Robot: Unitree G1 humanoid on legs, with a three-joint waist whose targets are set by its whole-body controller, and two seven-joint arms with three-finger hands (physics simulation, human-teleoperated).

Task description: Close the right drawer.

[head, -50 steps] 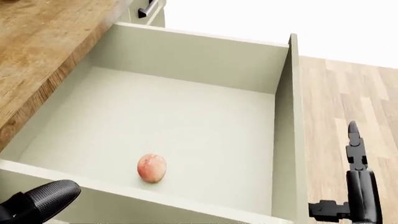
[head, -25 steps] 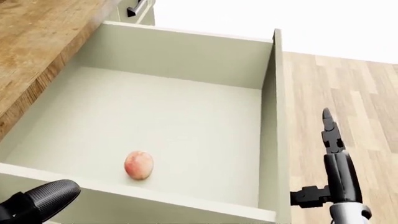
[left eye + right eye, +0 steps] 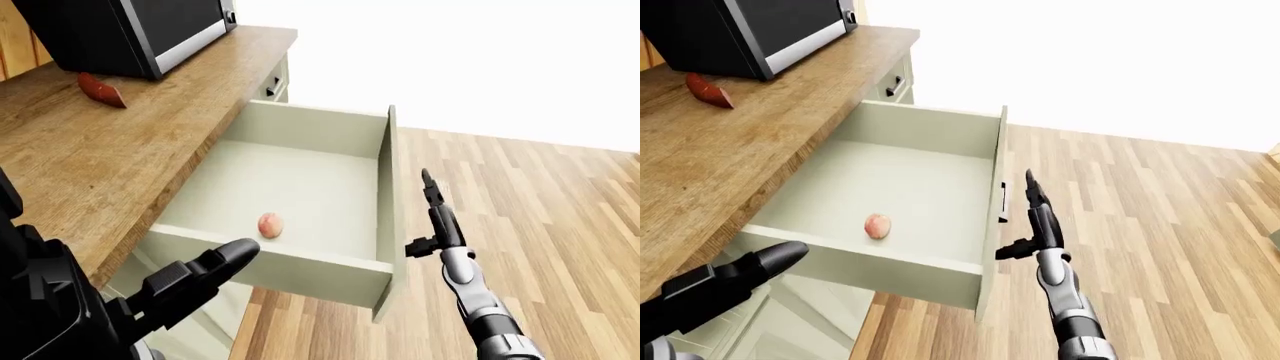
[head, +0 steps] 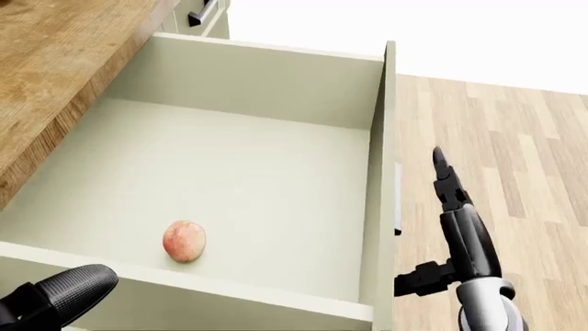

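Observation:
The right drawer (image 4: 378, 138) is pulled far out from under the wooden counter (image 4: 55, 83); it is pale green and holds a single peach (image 4: 184, 241) near the bottom left of the head view. Its front panel, with a slim handle (image 4: 397, 200), is the right-hand wall in that view. My right hand (image 4: 455, 207) is open, fingers stretched flat and pointing up, right beside the outer face of the front panel at the handle. My left hand (image 3: 215, 262) is open and empty, low at the drawer's near side wall.
A black microwave (image 3: 130, 30) and a red item (image 3: 100, 90) are on the counter at the top left. Another drawer's handle (image 3: 272, 86) shows beyond the open drawer. Wooden floor (image 3: 540, 195) lies to the right of the drawer.
My right hand has moved left and up, staying close beside the drawer's front panel. The drawer front and peach have shifted left in the view; the left hand has stayed put.

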